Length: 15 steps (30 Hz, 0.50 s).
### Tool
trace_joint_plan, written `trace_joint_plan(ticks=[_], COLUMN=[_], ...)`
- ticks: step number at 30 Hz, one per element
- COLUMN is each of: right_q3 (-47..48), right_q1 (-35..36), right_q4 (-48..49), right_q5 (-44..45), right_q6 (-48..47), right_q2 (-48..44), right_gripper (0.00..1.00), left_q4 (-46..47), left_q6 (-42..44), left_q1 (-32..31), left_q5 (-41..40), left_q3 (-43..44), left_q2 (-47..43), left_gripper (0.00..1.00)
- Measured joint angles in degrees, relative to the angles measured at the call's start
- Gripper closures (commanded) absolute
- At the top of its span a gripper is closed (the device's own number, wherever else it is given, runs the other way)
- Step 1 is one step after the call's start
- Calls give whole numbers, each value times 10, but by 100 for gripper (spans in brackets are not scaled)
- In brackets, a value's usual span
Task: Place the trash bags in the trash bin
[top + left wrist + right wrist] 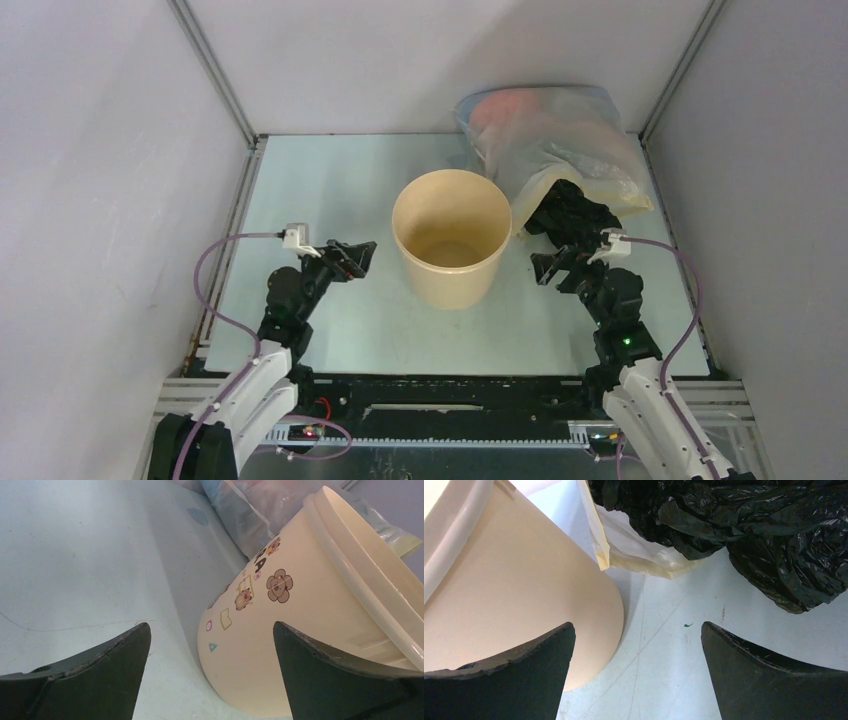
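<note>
Right claw (636, 630), wide open and empty like the left claw (210, 627), should pinch a raised fold of the black bag (774, 540) crumpled on the desk (664, 670) just beside the bin (514, 590)

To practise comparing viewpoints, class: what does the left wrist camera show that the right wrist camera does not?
Only the left wrist view shows the cartoon decals on the wall of the trash bin. Only the right wrist view shows the crinkled black trash bag lying on the table. Both show the bin, the table and part of the translucent bag.
</note>
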Motion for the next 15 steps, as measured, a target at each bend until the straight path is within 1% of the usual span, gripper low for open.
trace_joint_plan(ticks=[7, 15], right_q3=[0, 0], right_q1=[0, 0], right_q4=[0, -1], right_q5=[3, 33], right_q6=[0, 11], right_q2=[9, 19], right_gripper=[0, 0], left_q4=[-1, 14], left_q6=[0, -1], left_q1=[-1, -6], left_q5=[3, 43], left_q3=[3, 18], left_q2=[9, 44], left_gripper=[0, 0])
